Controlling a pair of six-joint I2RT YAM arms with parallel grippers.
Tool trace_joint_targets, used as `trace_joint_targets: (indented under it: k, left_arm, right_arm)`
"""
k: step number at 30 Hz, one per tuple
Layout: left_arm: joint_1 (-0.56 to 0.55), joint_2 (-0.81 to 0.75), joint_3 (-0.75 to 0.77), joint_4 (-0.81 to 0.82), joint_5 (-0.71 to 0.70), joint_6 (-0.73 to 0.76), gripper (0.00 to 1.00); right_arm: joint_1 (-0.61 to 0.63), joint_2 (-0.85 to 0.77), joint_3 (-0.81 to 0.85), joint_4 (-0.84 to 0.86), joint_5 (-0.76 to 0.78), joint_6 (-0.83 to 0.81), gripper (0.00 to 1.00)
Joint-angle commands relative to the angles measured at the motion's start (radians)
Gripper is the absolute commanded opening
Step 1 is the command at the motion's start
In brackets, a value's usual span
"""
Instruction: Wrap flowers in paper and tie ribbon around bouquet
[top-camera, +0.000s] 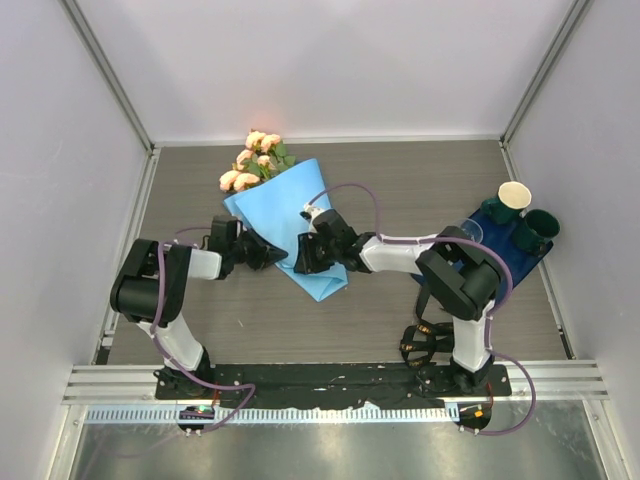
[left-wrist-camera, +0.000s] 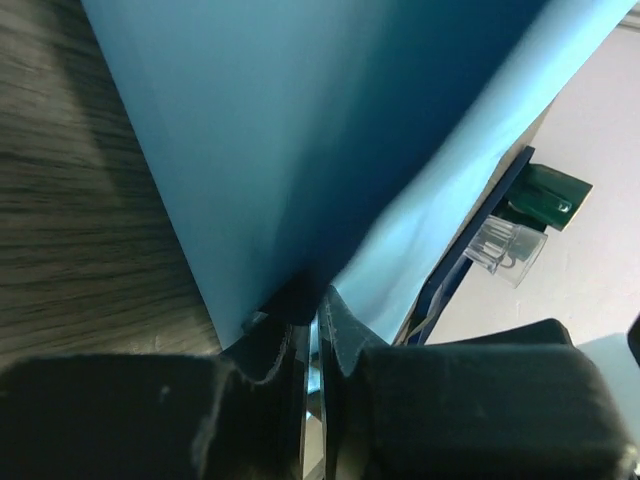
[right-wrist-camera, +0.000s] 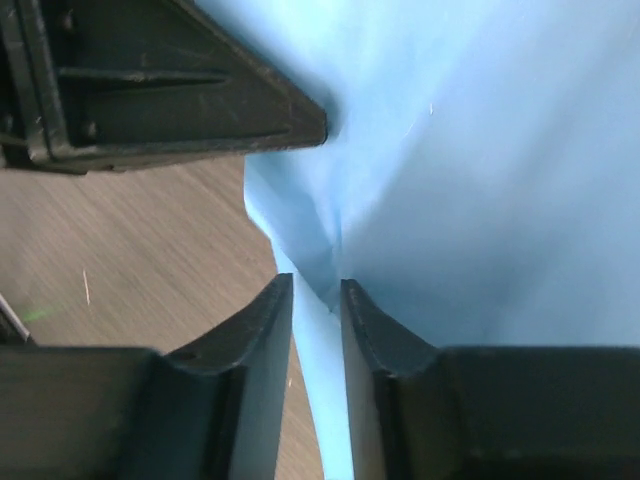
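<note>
Looking down from above, you have the bouquet (top-camera: 285, 205) lying slantwise in the middle of the tabletop (top-camera: 420, 190). The roses (top-camera: 252, 163) poke out of its wide end at the far left, and the other end points toward the near edge.

Right, and the light blue paper (top-camera: 325, 280) is rolled around the stems as a cone. Your two arms meet at its lower half, one from each side.

Your left fingers (left-wrist-camera: 345, 330) are nearly together. In the left wrist view the paper's edge runs down into the thin slit between them, so you are pinching the paper there, at the cone's left edge.

Your right fingers (right-wrist-camera: 265, 320) are another matter. They stand a little apart with a raised crease of the paper between them. The gap is plain to see, so count them as released, straddling the crease rather than clenching it.

Your ribbon (top-camera: 425, 340) lies in a loose black tangle on the tabletop, just beside your right arm's base and well apart from the bouquet.

Agreed. Off to your right you also have a navy mat (top-camera: 522, 256) carrying two dark green cups (top-camera: 543, 226) and a clear cup (top-camera: 468, 232). Your right arm hides the mat's near part.
</note>
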Motion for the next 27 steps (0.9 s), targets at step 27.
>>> trace_joint_targets:
  k: [27]
  left_arm:
    - [0.016, -0.136, 0.137, -0.018, 0.088, -0.006, 0.46]
  right_arm:
    - [-0.081, 0.093, -0.033, 0.178, -0.213, 0.137, 0.09]
